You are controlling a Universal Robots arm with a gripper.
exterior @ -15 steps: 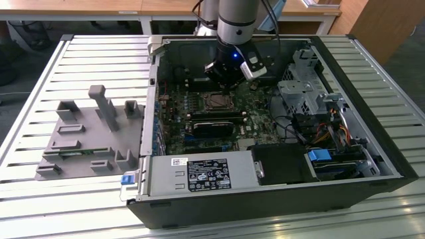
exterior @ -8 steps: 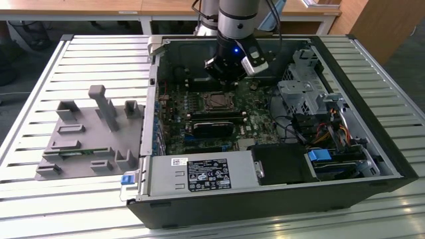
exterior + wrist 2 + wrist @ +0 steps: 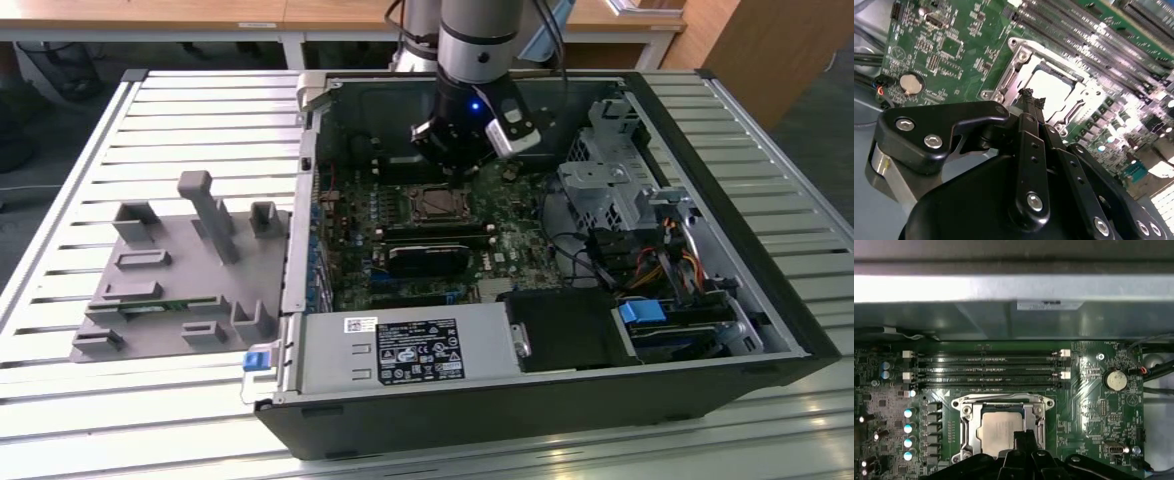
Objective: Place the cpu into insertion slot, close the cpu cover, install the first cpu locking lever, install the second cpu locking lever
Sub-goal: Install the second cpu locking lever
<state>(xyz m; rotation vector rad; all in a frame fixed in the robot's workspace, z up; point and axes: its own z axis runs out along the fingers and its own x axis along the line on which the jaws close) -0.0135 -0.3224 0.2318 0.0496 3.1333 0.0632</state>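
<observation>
Exterior view: the gripper (image 3: 461,165) hangs inside the open computer case (image 3: 747,300), just above the socket. In both wrist views, the fingers (image 3: 1030,102) are pressed together over the cpu (image 3: 998,430), which sits in the socket under the closed cpu cover (image 3: 969,422).

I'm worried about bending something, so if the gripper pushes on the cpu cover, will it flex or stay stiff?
The cpu cover looks like a thin metal frame with a big window over the cpu, so it is probably light and may flex somewhat under an off-centre push. It lies flat around the cpu, so it should be supported from below. The gripper sits shut just above it.
</observation>
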